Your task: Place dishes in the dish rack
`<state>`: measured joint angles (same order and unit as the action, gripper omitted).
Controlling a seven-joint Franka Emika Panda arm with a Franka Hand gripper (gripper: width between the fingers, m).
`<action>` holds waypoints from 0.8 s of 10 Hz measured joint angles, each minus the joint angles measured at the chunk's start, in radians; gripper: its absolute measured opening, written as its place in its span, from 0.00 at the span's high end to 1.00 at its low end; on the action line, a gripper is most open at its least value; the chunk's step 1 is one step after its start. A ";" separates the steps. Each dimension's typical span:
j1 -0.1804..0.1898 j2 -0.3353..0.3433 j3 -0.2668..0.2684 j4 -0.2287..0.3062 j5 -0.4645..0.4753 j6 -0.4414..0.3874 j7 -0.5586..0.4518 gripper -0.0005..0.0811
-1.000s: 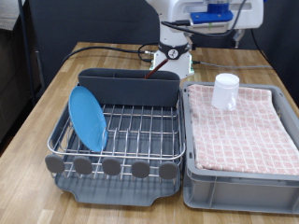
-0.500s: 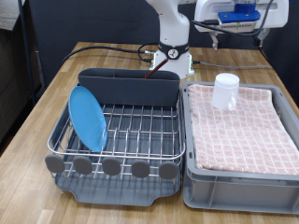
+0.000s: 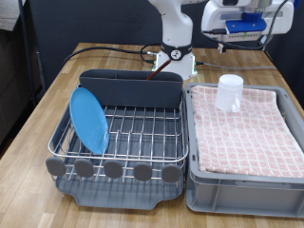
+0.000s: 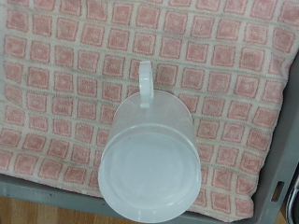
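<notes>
At the exterior view's left, the round light-blue plate (image 3: 90,120) stands on edge in the silver wire dish rack (image 3: 142,133). Right of it, the white cylindrical mug (image 3: 229,92) (image 4: 150,153) sits on the pink checkered cloth (image 3: 242,128). The gripper (image 3: 239,28) hangs upper right, its fingers hidden, their spread untellable.

We see a robotics lab w/ a staged kitchen setup: wooden table (image 3: 237,65), arm base (image 3: 177,59) bolted on, loose cables (image 3: 114,49), dark curtain (image 3: 90,19) behind.
</notes>
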<state>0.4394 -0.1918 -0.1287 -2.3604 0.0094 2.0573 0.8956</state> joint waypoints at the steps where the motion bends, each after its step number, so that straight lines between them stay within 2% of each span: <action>1: 0.000 0.029 -0.002 0.002 0.012 0.004 -0.006 0.01; 8: -0.002 0.209 -0.005 0.036 0.108 0.086 -0.007 0.01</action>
<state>0.4376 0.0171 -0.1336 -2.3246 0.1171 2.1432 0.8887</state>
